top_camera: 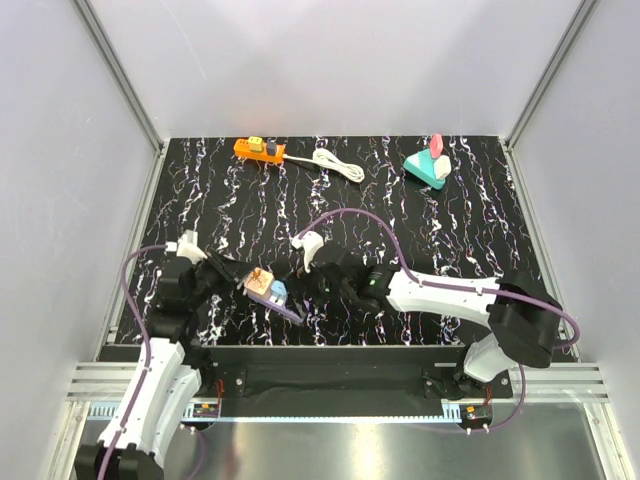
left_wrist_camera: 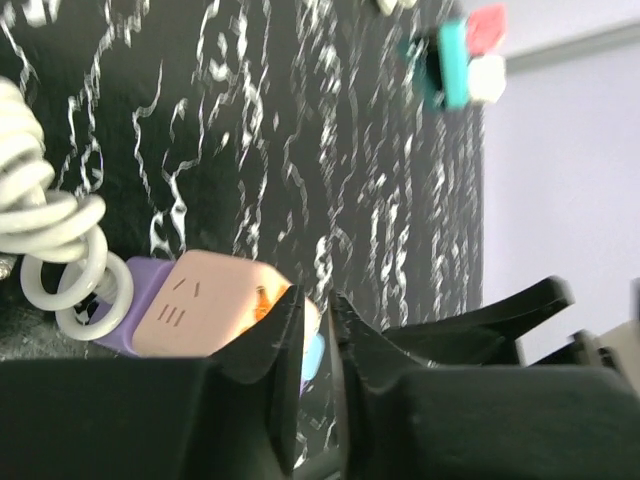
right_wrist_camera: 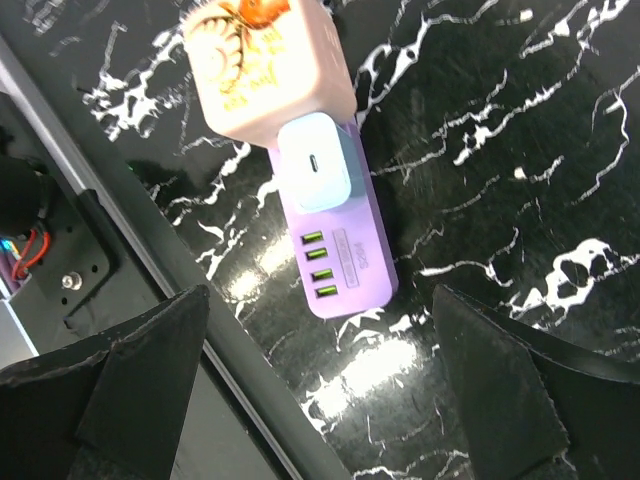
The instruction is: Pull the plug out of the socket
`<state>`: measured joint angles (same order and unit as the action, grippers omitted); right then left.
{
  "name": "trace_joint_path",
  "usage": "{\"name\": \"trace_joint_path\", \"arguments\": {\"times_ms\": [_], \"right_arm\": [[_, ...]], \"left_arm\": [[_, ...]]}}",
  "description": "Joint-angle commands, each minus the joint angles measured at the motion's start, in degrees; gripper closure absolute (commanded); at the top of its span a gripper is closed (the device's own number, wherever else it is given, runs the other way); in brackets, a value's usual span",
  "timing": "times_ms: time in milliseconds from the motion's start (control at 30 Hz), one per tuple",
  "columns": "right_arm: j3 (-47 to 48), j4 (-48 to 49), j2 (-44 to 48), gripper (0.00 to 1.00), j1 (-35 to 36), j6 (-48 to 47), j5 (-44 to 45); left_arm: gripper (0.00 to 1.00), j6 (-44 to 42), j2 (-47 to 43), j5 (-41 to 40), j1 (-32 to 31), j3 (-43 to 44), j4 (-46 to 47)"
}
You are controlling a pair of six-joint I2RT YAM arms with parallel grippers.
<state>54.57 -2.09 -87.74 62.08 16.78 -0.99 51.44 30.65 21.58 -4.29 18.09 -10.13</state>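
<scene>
From above, the purple socket strip (top_camera: 287, 306) lies by the front edge of the table (top_camera: 450, 230), with a pink plug (top_camera: 260, 282) and a pale blue plug (top_camera: 278, 293) seated in it. The left gripper (top_camera: 228, 272) sits just left of the strip, and the right gripper (top_camera: 315, 278) just right of it. I judge this the approach step: neither plug is out yet

In the left wrist view, the left fingers (left_wrist_camera: 270, 365) stand nearly together against the pink plug, a sliver of blue between them. I cannot tell whether they pinch anything. A coiled white cord (left_wrist_camera: 50, 230) beside the strip shows clearly here

In the right wrist view, the right fingers (right_wrist_camera: 150, 370) are spread wide over the strip, touching nothing. Only here do the strip's green USB ports (right_wrist_camera: 320, 258) show. Next, the right should probably close on one plug's sides and pull straight away from the strip while the left steadies it
</scene>
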Motion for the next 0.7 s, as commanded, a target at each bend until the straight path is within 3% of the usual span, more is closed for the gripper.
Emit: {"name": "trace_joint_path", "arguments": {"times_ms": [0, 67, 333, 500, 667], "right_arm": [[4.93, -3.62, -1.89, 0.0, -0.47, -0.08, 1.17], [5.99, -3.89, -3.48, 0.0, -0.47, 0.63, -1.02], [12.4, -4.24, -10.42, 0.01, -0.39, -0.51, -2.43], [16.0, -5.21, -14.29, 0.17, -0.39, -1.75, -2.87], [17.5, -5.56, -16.58, 0.26, -0.3, -2.71, -2.78]], "left_arm": [[0.85, -2.66, 2.92, 5.93, -0.63, -0.77, 6.44], [0.93, -2.84, 2.66, 5.66, -0.8, -1.3, 6.53], [0.96, -2.05, 0.28, 5.22, -0.89, -4.37, 6.7], [1.0, -2.31, 3.35, 5.75, -0.98, -5.17, 7.41], [1.0, -3.19, 4.24, 4.88, -0.98, -4.99, 5.4]]}}
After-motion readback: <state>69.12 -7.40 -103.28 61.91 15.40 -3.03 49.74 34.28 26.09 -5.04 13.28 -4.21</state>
